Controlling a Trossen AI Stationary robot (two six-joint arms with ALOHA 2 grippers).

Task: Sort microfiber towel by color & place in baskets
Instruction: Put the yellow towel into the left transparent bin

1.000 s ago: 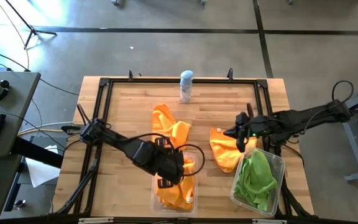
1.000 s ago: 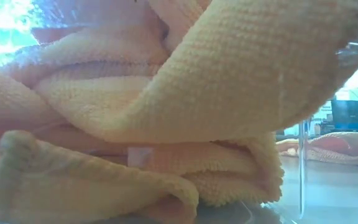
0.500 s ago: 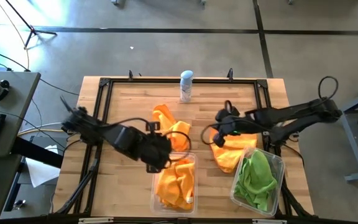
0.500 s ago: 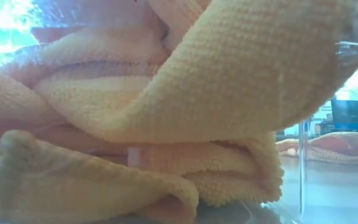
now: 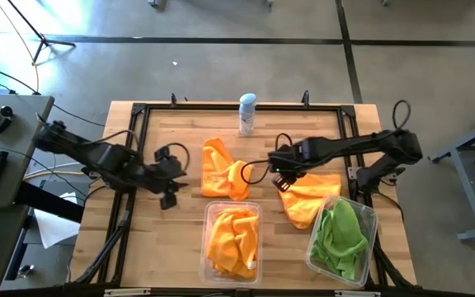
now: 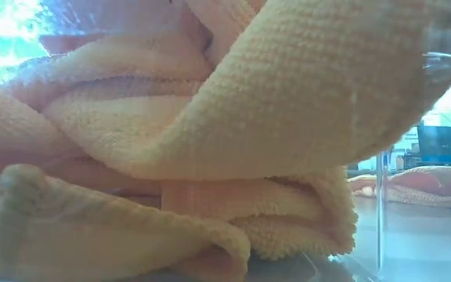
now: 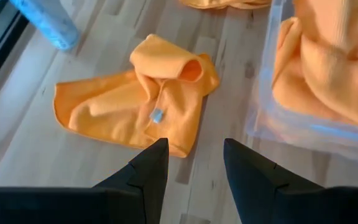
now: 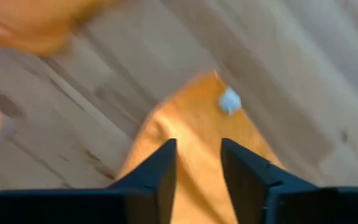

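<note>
two orange towels left on the table, both arms have moved off the bins

my left gripper (image 5: 169, 195) has pulled back left, fingers apart and empty; the orange bin (image 5: 231, 266) keeps its soft, bunched load. my right gripper (image 5: 277, 171) has slid left over the flat orange towel (image 5: 308, 198), jaws parted, holding nothing. a crumpled orange towel (image 5: 223, 167) lies mid-table. the green bin (image 5: 369, 239), clear plastic, holds fuzzy lime cloth.

arms: two, dark, jointed | cables: black, looped | fingers (image 7: 148, 174): black, wedge-shaped
</note>
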